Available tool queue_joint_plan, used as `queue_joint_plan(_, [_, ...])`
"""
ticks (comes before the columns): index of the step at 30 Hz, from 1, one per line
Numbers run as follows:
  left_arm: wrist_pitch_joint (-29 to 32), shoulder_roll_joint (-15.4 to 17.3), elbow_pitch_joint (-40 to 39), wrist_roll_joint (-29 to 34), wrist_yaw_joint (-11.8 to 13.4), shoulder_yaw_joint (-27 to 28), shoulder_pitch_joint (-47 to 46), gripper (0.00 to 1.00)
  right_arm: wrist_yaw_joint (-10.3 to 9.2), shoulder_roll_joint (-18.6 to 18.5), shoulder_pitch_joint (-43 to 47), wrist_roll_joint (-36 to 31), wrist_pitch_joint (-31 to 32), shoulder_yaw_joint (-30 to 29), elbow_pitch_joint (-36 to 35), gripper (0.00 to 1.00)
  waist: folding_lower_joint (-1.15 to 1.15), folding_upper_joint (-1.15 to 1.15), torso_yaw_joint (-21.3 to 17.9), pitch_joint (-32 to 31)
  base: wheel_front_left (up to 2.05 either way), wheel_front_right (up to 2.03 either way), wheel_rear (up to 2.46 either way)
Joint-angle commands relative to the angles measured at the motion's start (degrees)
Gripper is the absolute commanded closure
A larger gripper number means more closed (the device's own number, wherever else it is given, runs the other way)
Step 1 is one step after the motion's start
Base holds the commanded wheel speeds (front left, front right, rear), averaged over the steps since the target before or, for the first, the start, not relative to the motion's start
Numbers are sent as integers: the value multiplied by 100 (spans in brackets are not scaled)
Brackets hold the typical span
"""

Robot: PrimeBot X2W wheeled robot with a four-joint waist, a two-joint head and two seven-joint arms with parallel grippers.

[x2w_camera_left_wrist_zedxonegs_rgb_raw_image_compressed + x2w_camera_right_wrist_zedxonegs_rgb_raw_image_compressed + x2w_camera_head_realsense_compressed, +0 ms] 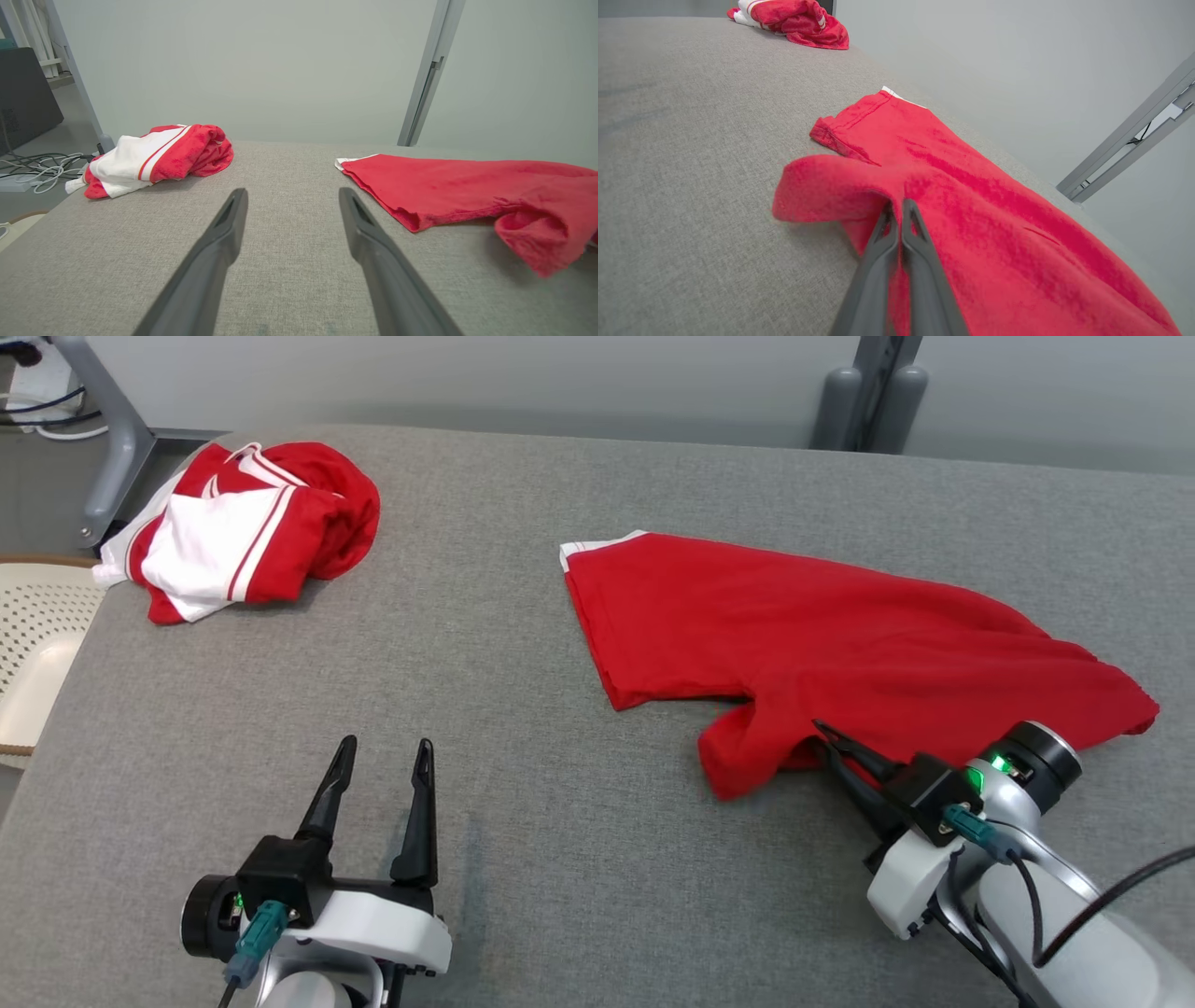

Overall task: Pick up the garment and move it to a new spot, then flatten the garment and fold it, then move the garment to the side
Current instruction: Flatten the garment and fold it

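Note:
A plain red garment (840, 635) with a thin white hem lies spread across the right half of the grey table, also seen as the red garment (467, 191) and red garment (952, 186). My right gripper (823, 735) is shut on the garment's near edge beside a rolled-up flap; in the right wrist view the right gripper (897, 205) has both fingers pressed together with red cloth pinched at their tips. My left gripper (385, 752) stands open over bare table at the lower left, well clear of the cloth, and the left gripper (292, 196) holds nothing.
A second, crumpled red-and-white garment (243, 527) lies at the table's far left corner, the same bundle (159, 156) showing in the left wrist view. A cream perforated basket (37, 644) stands off the left edge. The grey table (523, 821) spreads wide between the arms.

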Motion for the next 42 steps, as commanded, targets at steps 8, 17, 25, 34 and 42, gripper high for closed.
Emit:
queue_joint_plan(8, [-11,22,2,51,-37,30,50,0,0,-459,245,344,-29,475,-868,100,0,0,-257,-114,0,0,0])
queue_joint_plan(17, [-11,21,7,19,-50,-76,-119,0,-1,-629,-436,595,-15,743,-511,100,0,0,-75,68,0,0,0])
queue_joint_plan(25, [-11,23,-16,-131,21,-260,-300,0,-1,-710,-1718,1097,56,1061,931,100,0,0,373,438,0,0,0])
queue_joint_plan(34, [-11,19,-25,-229,95,-430,-396,0,-1,-777,-2583,1687,27,1553,1994,66,0,0,662,709,0,0,0])
queue_joint_plan(42, [-11,20,7,-155,110,-432,-400,0,-1,-738,-3004,2110,-23,1729,2571,0,0,0,558,755,0,0,0])
